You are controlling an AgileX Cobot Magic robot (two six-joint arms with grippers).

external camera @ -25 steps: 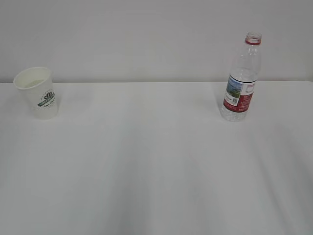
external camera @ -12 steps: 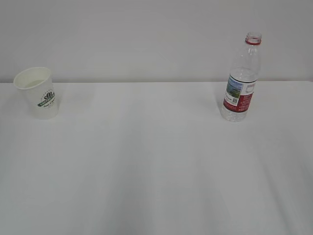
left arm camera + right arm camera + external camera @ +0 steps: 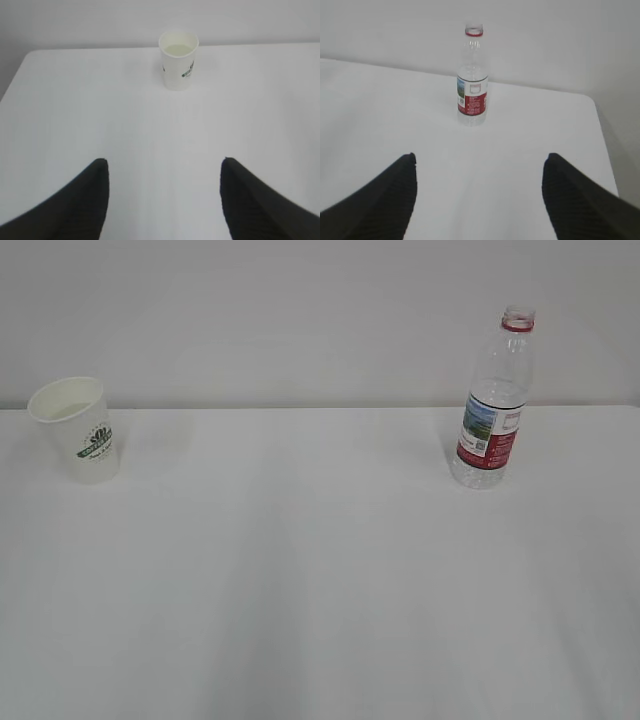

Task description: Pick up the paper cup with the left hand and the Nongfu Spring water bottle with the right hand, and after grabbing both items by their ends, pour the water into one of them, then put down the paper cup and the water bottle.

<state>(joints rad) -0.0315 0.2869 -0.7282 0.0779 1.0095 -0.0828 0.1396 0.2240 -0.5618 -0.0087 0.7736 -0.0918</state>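
2 open grippers (nothing held), apparently.

Nothing legible — print on the paper cup (image 3: 94, 441) and bottle label (image 3: 487, 433) is too small.

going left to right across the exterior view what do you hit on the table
paper cup → bare stretch of white table → water bottle
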